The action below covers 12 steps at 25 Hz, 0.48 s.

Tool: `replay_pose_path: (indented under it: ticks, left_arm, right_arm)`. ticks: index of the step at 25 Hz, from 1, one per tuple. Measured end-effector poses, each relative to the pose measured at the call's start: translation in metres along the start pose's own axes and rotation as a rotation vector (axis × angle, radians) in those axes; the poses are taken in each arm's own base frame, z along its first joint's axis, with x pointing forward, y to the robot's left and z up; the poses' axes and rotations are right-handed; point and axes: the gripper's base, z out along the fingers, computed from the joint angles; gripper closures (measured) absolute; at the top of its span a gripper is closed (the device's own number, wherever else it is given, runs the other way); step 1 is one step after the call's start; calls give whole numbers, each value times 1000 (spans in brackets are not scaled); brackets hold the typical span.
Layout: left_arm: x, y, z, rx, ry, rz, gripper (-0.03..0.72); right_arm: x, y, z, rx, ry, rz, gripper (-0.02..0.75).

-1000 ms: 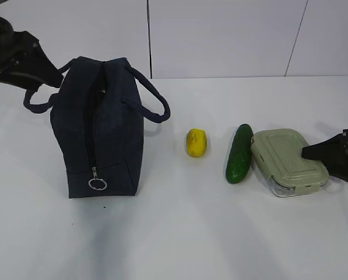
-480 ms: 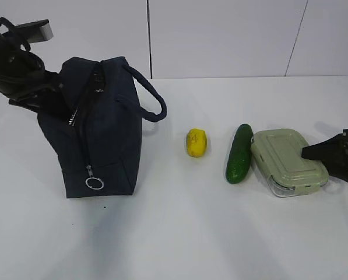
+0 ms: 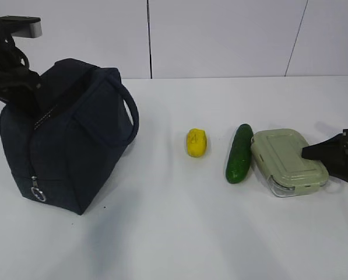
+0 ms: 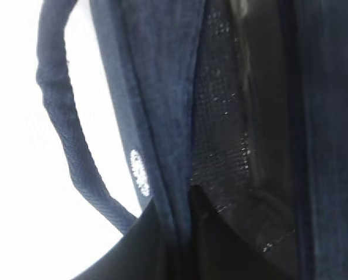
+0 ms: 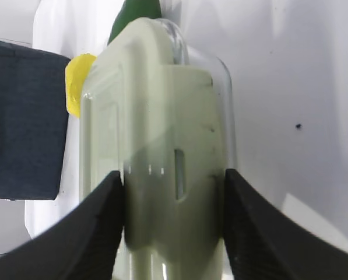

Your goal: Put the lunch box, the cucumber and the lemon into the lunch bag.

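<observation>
The dark navy lunch bag (image 3: 69, 146) stands at the left, tilted, with its top zipper open. My left gripper (image 3: 34, 99) is shut on the fabric edge of the bag's mouth; in the left wrist view the gripper (image 4: 176, 207) pinches that edge (image 4: 162, 87). The yellow lemon (image 3: 197, 142), the green cucumber (image 3: 239, 153) and the sage-lidded lunch box (image 3: 284, 160) lie in a row on the table. My right gripper (image 3: 322, 158) straddles the box's right end. In the right wrist view the gripper (image 5: 171, 175) has its jaws against both sides of the box (image 5: 162, 105).
The bag's silver ring pull (image 3: 38, 193) hangs low at its front left corner, and one loop handle (image 3: 130, 119) hangs on the right side. The right wrist view also shows the lemon (image 5: 74, 81), the cucumber tip (image 5: 136, 11) and the bag (image 5: 22, 116).
My left gripper has pulled the bag's top leftward; the bag has slid and swung left and its mouth has opened. The right arm, the lunch box, the cucumber and the lemon have not moved.
</observation>
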Motion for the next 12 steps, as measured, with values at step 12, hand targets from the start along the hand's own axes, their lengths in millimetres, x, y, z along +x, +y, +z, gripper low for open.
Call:
replay_pose_path:
  ticks: [12]
  left_arm:
    - [-12, -14, -25, -148, 44, 41, 677]
  right_arm:
    - [0, 0, 0, 2, 5, -1, 346]
